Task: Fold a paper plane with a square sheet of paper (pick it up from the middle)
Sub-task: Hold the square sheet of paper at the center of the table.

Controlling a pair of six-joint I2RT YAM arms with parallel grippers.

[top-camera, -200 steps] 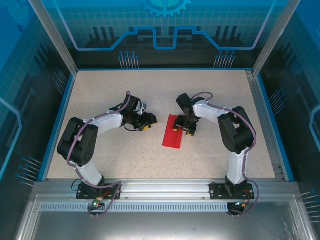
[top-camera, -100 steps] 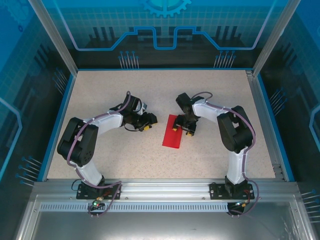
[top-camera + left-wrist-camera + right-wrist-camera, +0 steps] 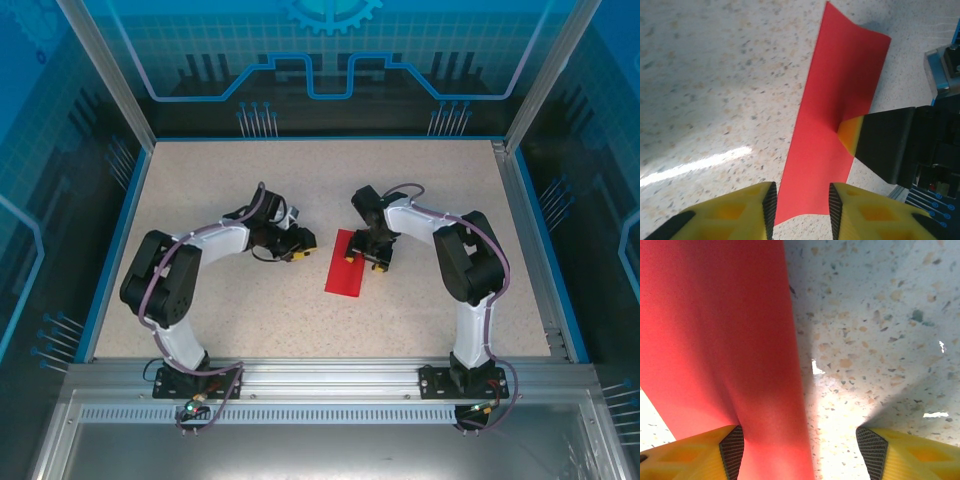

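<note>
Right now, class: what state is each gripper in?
Left gripper: open, holding nothing.
Right gripper: open, one finger pressing the square sheet of paper.

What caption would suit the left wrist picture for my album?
Red paper on a speckled table, pressed by a fingertip of the right pincer.

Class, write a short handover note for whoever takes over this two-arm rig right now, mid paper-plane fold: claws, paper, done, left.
Left claw: jaws narrowly apart at one end of the red sheet of paper, no grip visible.
Right claw: open wide, one fingertip pressing the sheet's edge onto the table.
Paper: a narrow rectangle lying mid-table between the arms.
Done: apparently one fold.
Left: nose and wing folds; no plane shape yet.
</note>
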